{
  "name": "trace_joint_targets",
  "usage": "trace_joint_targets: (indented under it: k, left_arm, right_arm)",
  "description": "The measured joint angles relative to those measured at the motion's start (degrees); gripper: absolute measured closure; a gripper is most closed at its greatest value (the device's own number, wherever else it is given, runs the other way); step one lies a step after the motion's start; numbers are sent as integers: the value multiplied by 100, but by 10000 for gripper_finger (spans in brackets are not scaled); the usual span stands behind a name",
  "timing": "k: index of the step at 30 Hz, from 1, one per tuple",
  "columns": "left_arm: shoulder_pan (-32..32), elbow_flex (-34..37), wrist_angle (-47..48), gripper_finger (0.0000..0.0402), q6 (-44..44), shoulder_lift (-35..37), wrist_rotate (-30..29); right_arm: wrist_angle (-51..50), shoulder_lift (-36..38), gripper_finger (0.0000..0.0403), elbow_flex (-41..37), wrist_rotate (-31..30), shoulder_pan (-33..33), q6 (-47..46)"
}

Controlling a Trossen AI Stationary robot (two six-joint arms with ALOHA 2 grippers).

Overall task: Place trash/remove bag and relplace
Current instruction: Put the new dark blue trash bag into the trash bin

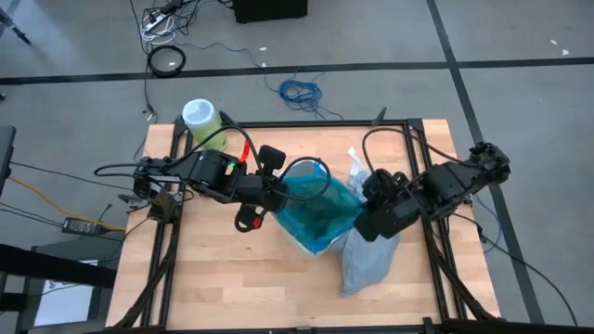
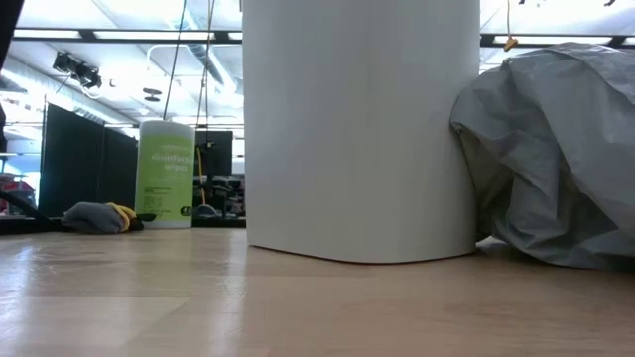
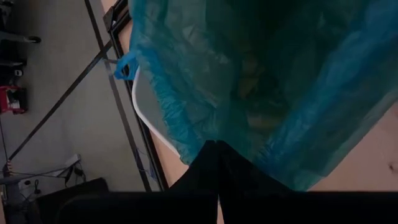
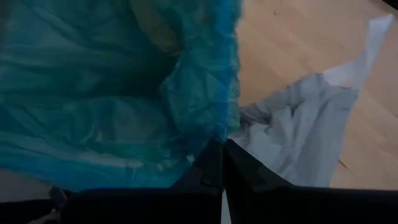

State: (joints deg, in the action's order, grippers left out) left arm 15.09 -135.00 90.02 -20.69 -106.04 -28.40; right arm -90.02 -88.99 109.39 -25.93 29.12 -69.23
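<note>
A teal translucent bag (image 1: 320, 213) is spread over the white bin (image 2: 362, 129) at mid-table. Its white rim (image 3: 138, 102) shows beside the teal film. My left gripper (image 1: 272, 199) is shut on the teal bag's left side. My right gripper (image 1: 364, 215) is shut on its right side. The pale grey-white bag (image 1: 367, 255) lies crumpled on the table right of the bin, bulging against the bin's wall (image 2: 556, 159). Dim lumps (image 3: 249, 87) show through the teal film; I cannot tell what they are. My left gripper (image 3: 214, 152) pinches the teal bag's gathered, crinkled edge (image 3: 208, 134) between its two shut fingers, coming from the table's left. Several wrinkled layers seem bunched there. The film stretches away from the fingers over the bin's mouth. My right gripper (image 4: 222, 149) pinches the teal bag's ruffled edge (image 4: 217, 124) between its two shut fingers, coming from the table's right. The edge is bunched at the fingers, and the rest of the bag spreads away from them over the bin.
A green wipes canister (image 1: 200, 118) stands at the far left corner. A grey and yellow cloth lump (image 2: 99, 216) lies beside it. The black frame rails (image 1: 422, 167) run along the table's edges. Bare wood (image 1: 241, 278) lies toward the near edge.
</note>
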Motion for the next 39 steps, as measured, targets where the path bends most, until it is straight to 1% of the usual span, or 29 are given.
trace_joint_targets:
  k: [6, 11, 16, 19, 22, 30, 35, 39]
  left_arm:
    - [0, 0, 0, 400, 0, 0, 0]
    - [0, 0, 0, 400, 0, 0, 0]
    - [0, 0, -3, 400, -1, -2, 9]
    - [0, 0, -9, 400, -2, -2, 17]
    - [0, 0, -11, 400, -2, -2, 17]
    - [0, 0, -11, 400, -2, -2, 17]
    - [0, 0, -11, 400, -2, -2, 17]
    - [0, 0, -4, 400, -2, -2, 17]
  right_arm:
    - [-1, 539, 403, -712, 18, -33, -386]
    - [-8, 568, 403, -1239, 446, -11, -749]
    - [0, 246, 403, -1224, 463, 8, -527]
    - [8, 161, 403, -1129, 333, -26, -343]
    - [115, 121, 399, -1107, 327, -35, -27]
    - [182, 102, 372, -1107, 432, -46, 533]
    - [300, 101, 356, -1104, 438, -46, 593]
    - [298, 223, 332, -1104, 676, -46, 595]
